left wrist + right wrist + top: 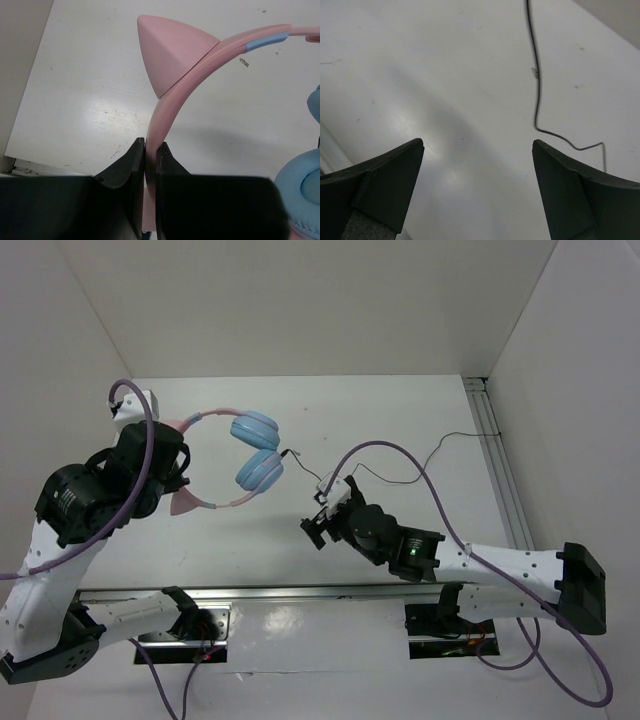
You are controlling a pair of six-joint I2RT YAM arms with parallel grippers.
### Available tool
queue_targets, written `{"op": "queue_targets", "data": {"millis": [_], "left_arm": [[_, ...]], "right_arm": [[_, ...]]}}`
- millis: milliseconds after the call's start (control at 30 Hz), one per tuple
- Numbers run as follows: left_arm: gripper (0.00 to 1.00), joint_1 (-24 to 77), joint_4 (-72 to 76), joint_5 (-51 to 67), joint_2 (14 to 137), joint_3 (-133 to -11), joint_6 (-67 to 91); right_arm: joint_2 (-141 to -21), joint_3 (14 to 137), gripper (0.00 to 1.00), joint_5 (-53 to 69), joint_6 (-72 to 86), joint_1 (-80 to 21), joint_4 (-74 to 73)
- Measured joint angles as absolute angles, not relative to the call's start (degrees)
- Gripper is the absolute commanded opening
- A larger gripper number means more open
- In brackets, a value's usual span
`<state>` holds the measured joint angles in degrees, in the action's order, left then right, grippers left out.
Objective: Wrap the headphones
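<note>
Two roles: the left gripper pinches the pink cat-eared headphones by their headband; the wide-spread right gripper has the thin black cord just beyond it, running right.

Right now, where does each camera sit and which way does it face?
Top external: above and behind the bases, looking down on the table; both arms show, with left gripper and right gripper.
Left wrist: on the left wrist, facing along its shut fingers at the pink headband of the headphones.
Right wrist: on the right wrist, facing down past its open fingers at the black cord.
Shared: headband in top and left wrist views; cord in top and right wrist views.
</note>
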<state>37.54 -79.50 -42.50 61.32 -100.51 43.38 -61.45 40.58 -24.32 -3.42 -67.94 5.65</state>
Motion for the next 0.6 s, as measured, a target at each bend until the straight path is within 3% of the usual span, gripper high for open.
{"op": "queue_targets", "data": {"millis": [267,333,600], "left_arm": [[0.00,37.5,-80.9,-41.6,61.3,-100.6,42.0],[0.00,37.2,-81.0,-41.0,61.3,-101.1,41.8],[0.00,37.0,-81.1,-38.5,59.0,-104.9,40.3]], "right_arm": [[-64.3,38.9,0.88,-32.8,-9.4,-63.9,14.4],[-66.0,38.9,0.79,-31.6,-10.2,-61.3,15.6],[-69.4,38.9,0.78,-16.5,-8.9,-48.2,20.3]]}}
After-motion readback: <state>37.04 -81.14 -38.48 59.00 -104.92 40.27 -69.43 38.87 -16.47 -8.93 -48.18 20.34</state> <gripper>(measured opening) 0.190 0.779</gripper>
